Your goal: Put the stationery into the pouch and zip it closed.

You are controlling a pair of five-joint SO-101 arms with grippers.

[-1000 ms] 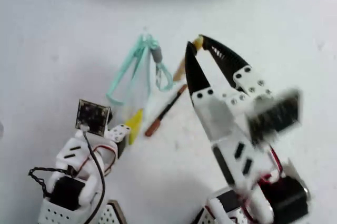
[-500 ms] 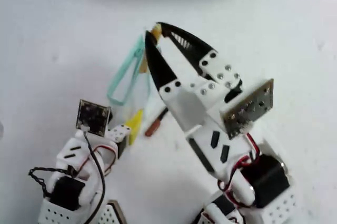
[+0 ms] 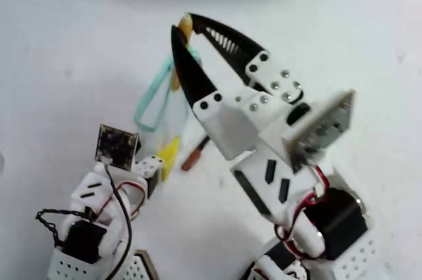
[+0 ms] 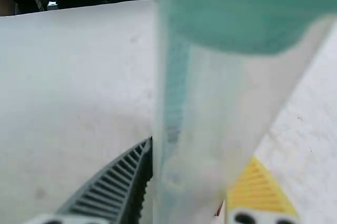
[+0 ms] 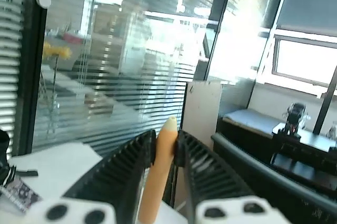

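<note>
The left gripper [image 4: 200,155] pinches the near end of the clear, teal-edged pouch [image 3: 170,112] on the white tabletop [image 3: 79,49]. Just beside it lies a brown pen [image 3: 196,153]. Over the pouch's far end, the right gripper [image 3: 182,26] clamps an orange pencil [image 5: 158,176].

On the white tabletop [image 3: 79,49], the clear plastic pouch with a teal zip edge [image 3: 170,112] lies left of centre, its near end pinched in the left claw [image 3: 165,155]. A thin brown pen [image 3: 196,153] lies just right of it. Above the pouch's far end, the right claw [image 3: 183,26] clamps an orange pencil-like stick [image 3: 186,24].
</note>
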